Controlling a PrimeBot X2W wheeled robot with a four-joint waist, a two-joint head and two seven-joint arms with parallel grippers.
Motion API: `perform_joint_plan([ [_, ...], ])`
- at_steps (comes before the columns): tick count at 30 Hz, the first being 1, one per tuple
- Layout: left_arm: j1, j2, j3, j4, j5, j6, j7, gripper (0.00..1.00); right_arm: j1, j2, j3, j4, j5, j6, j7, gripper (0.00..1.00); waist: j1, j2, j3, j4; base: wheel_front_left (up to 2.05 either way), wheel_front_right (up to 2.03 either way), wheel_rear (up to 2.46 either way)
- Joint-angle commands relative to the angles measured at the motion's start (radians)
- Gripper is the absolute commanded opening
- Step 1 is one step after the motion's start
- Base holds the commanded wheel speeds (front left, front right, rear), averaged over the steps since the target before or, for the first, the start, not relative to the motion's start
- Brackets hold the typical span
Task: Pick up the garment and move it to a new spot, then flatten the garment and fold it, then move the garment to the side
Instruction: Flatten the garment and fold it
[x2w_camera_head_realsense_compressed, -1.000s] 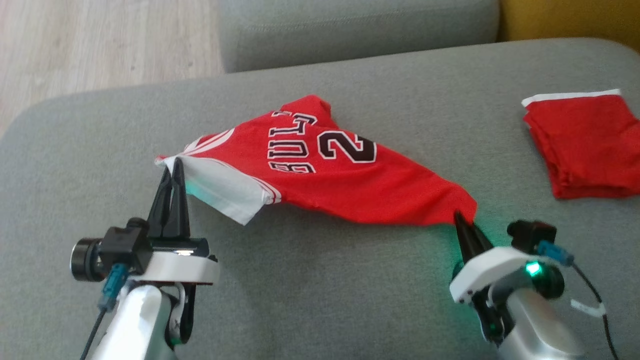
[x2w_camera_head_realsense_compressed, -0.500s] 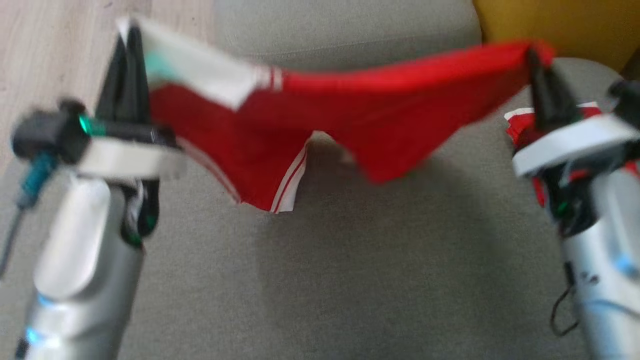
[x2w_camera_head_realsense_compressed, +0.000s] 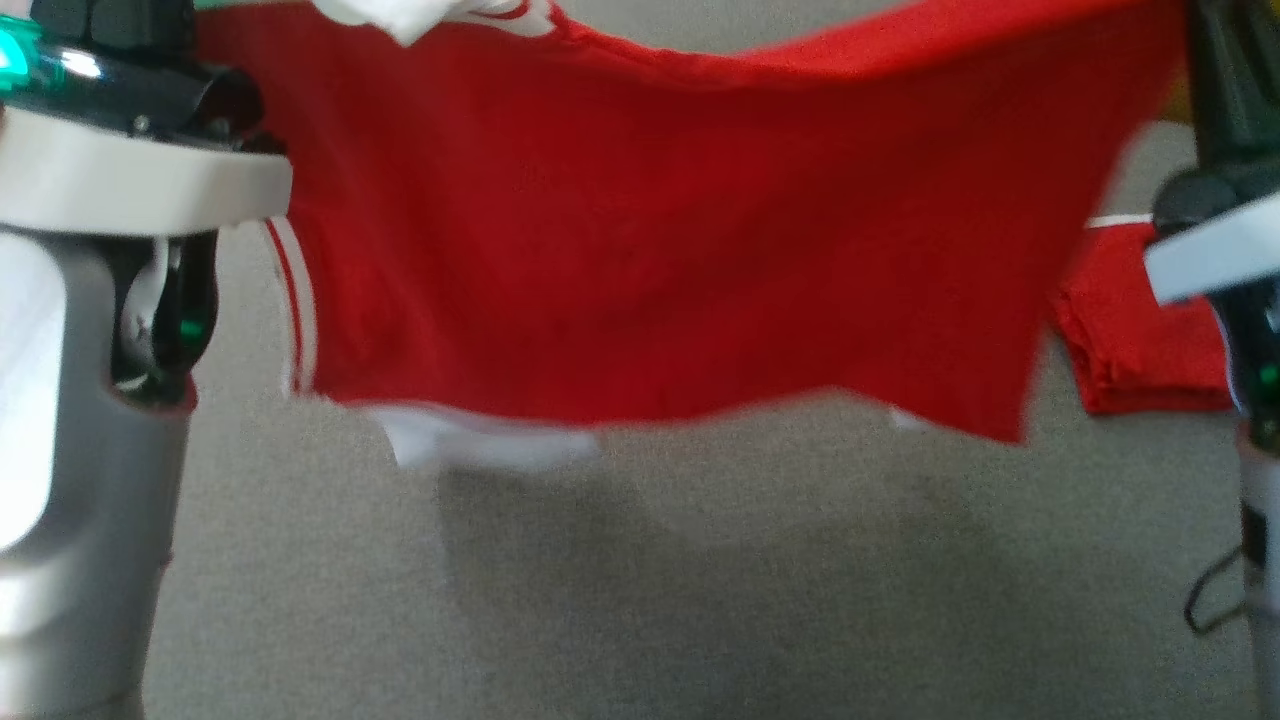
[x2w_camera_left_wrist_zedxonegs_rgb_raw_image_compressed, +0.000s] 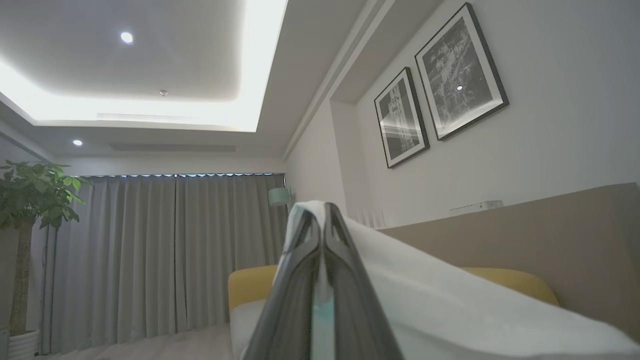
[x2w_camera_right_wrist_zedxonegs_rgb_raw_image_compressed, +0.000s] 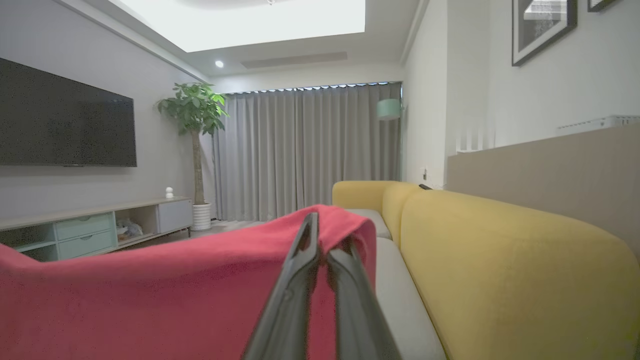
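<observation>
The garment (x2w_camera_head_realsense_compressed: 640, 230) is a red jersey with white trim. It hangs spread out in the air above the grey sofa cushion (x2w_camera_head_realsense_compressed: 640, 600), stretched between my two arms. My left gripper (x2w_camera_left_wrist_zedxonegs_rgb_raw_image_compressed: 322, 220) is shut on a white corner of the garment (x2w_camera_left_wrist_zedxonegs_rgb_raw_image_compressed: 450, 300). My right gripper (x2w_camera_right_wrist_zedxonegs_rgb_raw_image_compressed: 326, 239) is shut on a red edge of the garment (x2w_camera_right_wrist_zedxonegs_rgb_raw_image_compressed: 150, 300). In the head view the left arm (x2w_camera_head_realsense_compressed: 60, 400) stands at the left edge and the right arm (x2w_camera_head_realsense_compressed: 1215, 250) at the right edge, with both sets of fingertips cut off by the top of the frame.
A second red cloth (x2w_camera_head_realsense_compressed: 1130, 340), folded, lies on the cushion at the right, partly behind the hanging jersey. A yellow sofa back (x2w_camera_right_wrist_zedxonegs_rgb_raw_image_compressed: 500, 260) runs along the right arm's side. A TV (x2w_camera_right_wrist_zedxonegs_rgb_raw_image_compressed: 65, 120) and a low cabinet (x2w_camera_right_wrist_zedxonegs_rgb_raw_image_compressed: 100, 225) stand far off.
Both grippers have lifted the garment off the cushion and raised it high. It has gone from lying crumpled to hanging spread between them. The head view has shifted too.
</observation>
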Motion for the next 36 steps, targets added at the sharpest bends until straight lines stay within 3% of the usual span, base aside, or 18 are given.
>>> perform_joint_plan([
  [1,-0.022,0.044,0.043,-0.04,-0.005,0.011,0.017,0.0,-0.001,0.005,0.002,-0.048,0.002,-0.002,0.019,0.0,0.0,0.0,0.017,-0.002,0.0,0.0,0.0],
  [6,-0.029,0.059,0.047,-0.08,-0.012,0.025,0.068,0.0,0.022,0.012,-0.02,-0.122,-0.012,-0.002,0.095,0.0,0.0,0.0,0.119,-0.008,0.0,0.0,0.0],
  [10,-0.126,0.094,0.051,-0.015,-0.008,-0.001,0.099,0.0,-0.09,0.0,0.033,-0.062,-0.015,-0.002,0.113,0.0,0.0,0.0,0.243,-0.043,0.0,0.0,0.0],
  [14,-0.311,0.126,0.041,0.14,0.027,-0.038,0.097,0.0,-0.3,-0.021,0.109,0.133,-0.017,-0.002,0.068,0.0,0.0,0.0,0.368,-0.065,0.0,0.0,0.0],
  [19,-0.636,0.125,0.006,0.42,0.111,-0.063,0.01,0.0,-0.64,-0.016,0.199,0.464,-0.04,-0.002,-0.081,0.0,0.0,0.0,0.493,-0.075,0.0,0.0,0.0],
  [25,-0.958,0.07,0.002,0.699,0.174,-0.024,-0.195,0.0,-0.955,0.029,0.184,0.799,-0.124,-0.002,-0.332,0.0,0.0,0.0,0.545,-0.06,0.0,0.0,0.0],
  [28,-1.034,0.04,-0.008,0.809,0.175,-0.043,-0.27,0.0,-1.021,0.046,0.167,0.914,-0.143,-0.002,-0.435,0.0,0.0,0.0,0.542,-0.044,0.0,0.0,0.0],
  [36,-0.972,-0.005,-0.054,0.908,0.189,-0.09,-0.308,0.0,-0.965,0.059,0.227,1.111,-0.114,-0.002,-0.491,0.0,0.0,0.0,0.525,-0.007,0.0,0.0,0.0],
])
